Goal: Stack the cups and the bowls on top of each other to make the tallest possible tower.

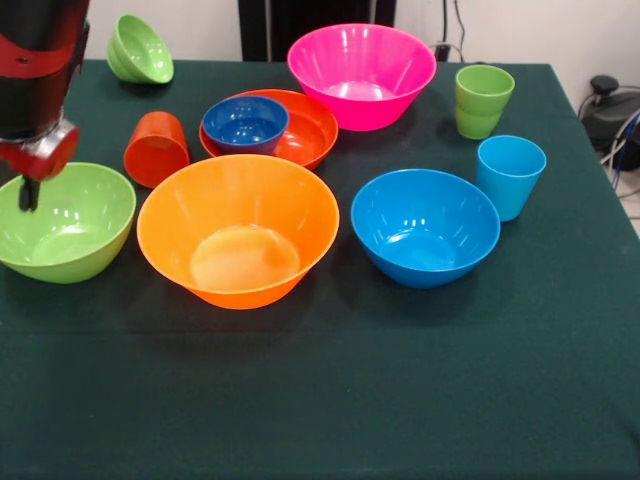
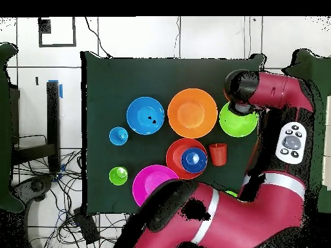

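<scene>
From the front, my fingers [image 1: 28, 192] hang at the near rim of the glossy lime green plastic bowl [image 1: 62, 222], which sits upright on the dark green worktop [image 1: 400, 380]; I cannot tell whether they are spread or pressed together. From overhead, my wrist covers part of that bowl [image 2: 238, 121], just beside the large glossy orange plastic bowl [image 2: 192, 112].

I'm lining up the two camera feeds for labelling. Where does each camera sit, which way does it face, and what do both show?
Front view: sits across the table, facing the robot; shows the arm's end and pincer over the lime green bowl.
Overhead view: sits above, looking straight down, robot base at the bottom; shows the whole red arm bending over the table.
Shared: both show the large orange bowl, blue bowl and pink bowl, turned half round between views.
</scene>
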Available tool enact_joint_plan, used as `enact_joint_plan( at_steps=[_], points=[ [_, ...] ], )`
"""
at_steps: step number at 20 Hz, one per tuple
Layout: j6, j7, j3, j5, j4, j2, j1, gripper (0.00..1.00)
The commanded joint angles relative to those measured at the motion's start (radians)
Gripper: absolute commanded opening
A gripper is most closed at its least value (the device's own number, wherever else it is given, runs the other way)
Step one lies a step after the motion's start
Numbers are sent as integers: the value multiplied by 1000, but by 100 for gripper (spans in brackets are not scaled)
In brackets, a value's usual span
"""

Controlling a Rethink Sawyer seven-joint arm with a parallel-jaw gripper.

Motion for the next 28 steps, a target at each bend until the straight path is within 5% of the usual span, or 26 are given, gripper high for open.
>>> enact_joint_plan(
  at_steps=[1,12,13,28],
  points=[
    [-385,-267,312,9,215,24,-123,100],
    [-282,-291,382,-37,161,67,-165,100],
    [-281,-287,386,-51,158,66,-167,0],
    [-261,-251,388,-70,165,49,-159,0]
  ],
)
